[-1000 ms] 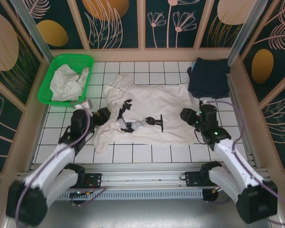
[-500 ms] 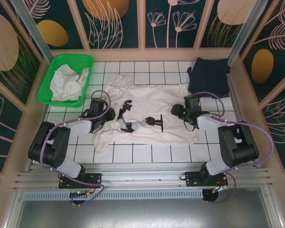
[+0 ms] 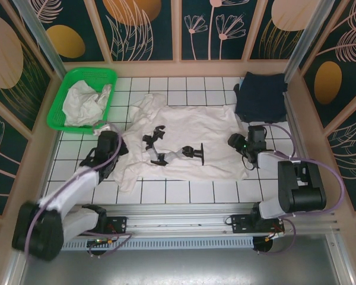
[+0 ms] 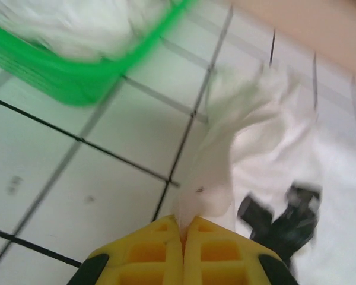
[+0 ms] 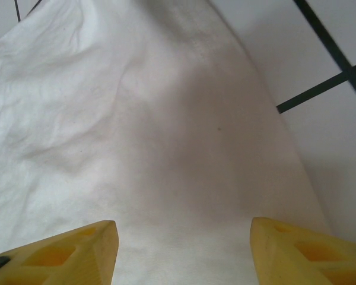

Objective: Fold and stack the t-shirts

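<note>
Robot lab test cell here, no home: white tiled tabletop (image 3: 166, 193) boxed in by wood-framed leaf-print panels (image 3: 145, 29), alu rails (image 3: 178, 222) along near edge w/ left arm (image 3: 65, 193) & right arm (image 3: 296, 187) bolted on, purple cables (image 3: 339, 178) looping off both.

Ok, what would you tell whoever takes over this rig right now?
Left gripper: shut, pinching fabric at the left side of the spread t-shirt.
Right gripper: open, over that shirt's right edge, gripping nothing.
Navy t-shirt: looks folded, far right corner. Crumpled t-shirt: in the green basket, far left.
Done: one shirt laid out on the tiles.
Left: fold it, stack it, then take the one in the basket.
</note>
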### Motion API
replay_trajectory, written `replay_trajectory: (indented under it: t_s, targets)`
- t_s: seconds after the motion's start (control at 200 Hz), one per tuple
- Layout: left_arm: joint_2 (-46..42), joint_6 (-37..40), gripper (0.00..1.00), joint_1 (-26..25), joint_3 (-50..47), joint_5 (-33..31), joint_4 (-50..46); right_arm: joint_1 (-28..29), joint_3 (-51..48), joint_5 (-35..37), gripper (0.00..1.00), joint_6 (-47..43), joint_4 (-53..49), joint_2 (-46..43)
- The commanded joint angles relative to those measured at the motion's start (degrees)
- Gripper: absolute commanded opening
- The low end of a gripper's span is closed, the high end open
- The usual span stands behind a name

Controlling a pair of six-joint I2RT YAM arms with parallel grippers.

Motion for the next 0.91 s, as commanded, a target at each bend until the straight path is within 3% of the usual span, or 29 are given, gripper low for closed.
replay_trajectory:
  t_s: [0.0, 0.03, 0.11, 0.21, 0.24, 0.32, 0.425, 0.596, 0.661, 0.766, 0.901]
  targets:
    - [-9.27, -6.96, 0.00, 0.39, -5.39, -8.68, -6.85, -2.48, -2.24, -2.54, 0.61, -1.85, 0.60, -3.98]
    - [-10.94, -7.64, 0.00, 0.33, -6.52, -8.08, -7.28, -3.04, -2.72, -3.11, 0.61, -1.74, 0.70, -4.74]
    - [-12.69, -8.79, 0.15, 0.34, -8.03, -7.60, -9.31, -3.66, -3.79, -5.17, 0.62, -1.25, 1.67, -6.38]
    - [-13.61, -9.98, 0.51, 0.38, -6.91, -10.89, -13.39, -3.70, -3.88, -7.18, 0.62, -0.69, 1.83, -7.68]
    - [-13.98, -9.78, 0.56, 0.32, -6.48, -11.22, -13.89, -3.64, -3.94, -7.63, 0.62, -0.53, 1.88, -8.03]
    - [-15.21, -4.11, 0.58, 0.37, -5.73, -6.69, -10.11, -3.63, -3.90, -9.38, 0.63, -0.07, 2.37, -8.84]
    - [-12.69, 3.85, 0.48, 0.36, -4.50, 5.54, -0.59, -3.48, -3.90, -14.24, 0.63, 1.01, 5.48, -8.62]
    - [10.39, 6.63, 0.44, 0.13, 3.86, 18.57, 11.32, -1.19, 2.20, -13.93, 0.64, 1.35, 4.63, -3.46]
    - [20.05, 7.20, 0.40, 0.08, 8.51, 19.55, 13.99, 0.65, 6.10, -11.29, 0.64, 0.46, 2.56, -0.66]
    - [33.91, 8.62, 0.44, 0.07, 16.52, 18.74, 17.25, 3.11, 13.81, -6.30, 0.64, -1.24, -1.30, 5.23]
    - [51.56, 11.04, 0.38, 0.51, 32.09, 16.87, 12.61, 4.91, 25.21, -0.14, 0.62, -2.98, -5.96, 15.09]
